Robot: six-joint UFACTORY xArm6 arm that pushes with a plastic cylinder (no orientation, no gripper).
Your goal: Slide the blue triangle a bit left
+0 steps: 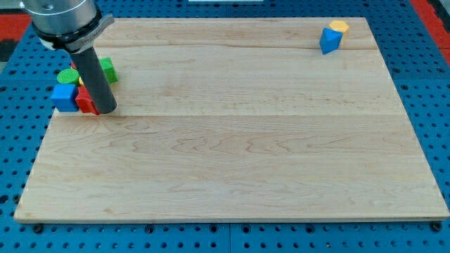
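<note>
My tip (106, 110) is resting on the board (232, 161) at the view's left, touching or just beside the red block (86, 102) on that block's right. There is no claw here to open or close: the arm is ending in a bare rod, so nothing is being gripped.

Around the tip a cluster is sitting: a blue cube (65, 97) left of the red block, a green cylinder (67, 76) above it with a bit of another red piece behind, another green block (107, 69) partly behind the rod, and a sliver of yellow showing between them, too hidden to name its shape.

The blue triangle (329, 41) is lying well apart from the tip, near the view's top right corner, touching a yellow block (339, 27) just above and to its right.

To do the step well, I judge the tip should be travelling across the clear board, coming round to the triangle's right side, and pushing leftward through its middle so it is not spinning. The yellow block is crowding that side, so approaching from the lower right looks safer. A short push is enough.

Counting: two blue pieces, two green, two red, one clear yellow plus the hidden yellow sliver, one rod, one board.
</note>
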